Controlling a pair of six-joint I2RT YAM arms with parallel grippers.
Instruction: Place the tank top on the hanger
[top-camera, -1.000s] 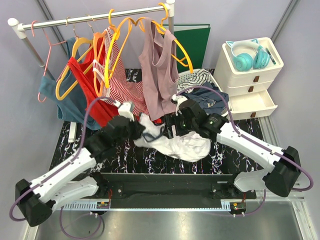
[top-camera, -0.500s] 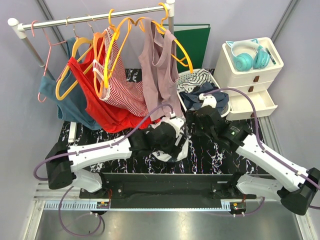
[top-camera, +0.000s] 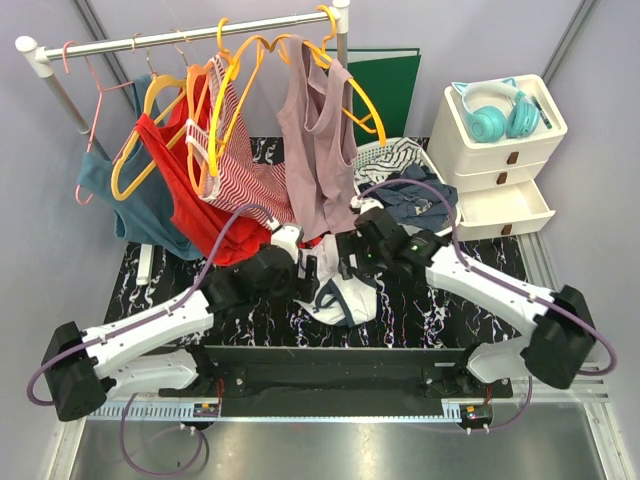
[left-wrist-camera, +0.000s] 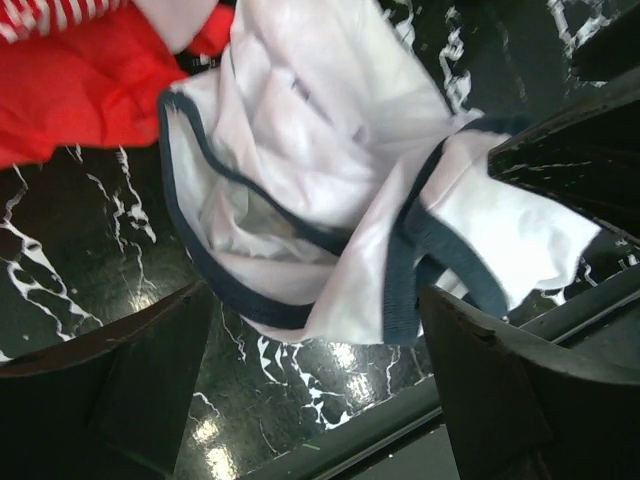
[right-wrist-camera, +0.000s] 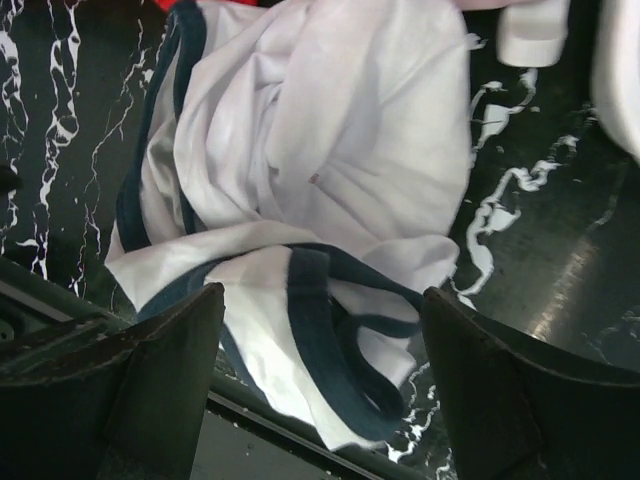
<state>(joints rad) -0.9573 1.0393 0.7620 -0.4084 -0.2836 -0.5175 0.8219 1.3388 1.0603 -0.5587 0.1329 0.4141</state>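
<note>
White cotton lies beneath both pairs of jaws, spread wide and empty: our left gripper (left-wrist-camera: 315, 310) and right gripper (right-wrist-camera: 320, 305) hover over the crumpled navy-trimmed tank top (top-camera: 340, 298) on the black marbled table (top-camera: 135, 265). We should each pinch a shoulder strap. Lettering is hidden; which orange-yellow plastic hanger (top-camera: 247, 52) is free, we cannot tell.

Bright, soft light comes from above. The shiny black table (left-wrist-camera: 290, 400) shows white glints at 6 o'clock in the left wrist view. The white tank top (right-wrist-camera: 340, 130) looks washed out. Both wrist views are slightly blurry.
</note>
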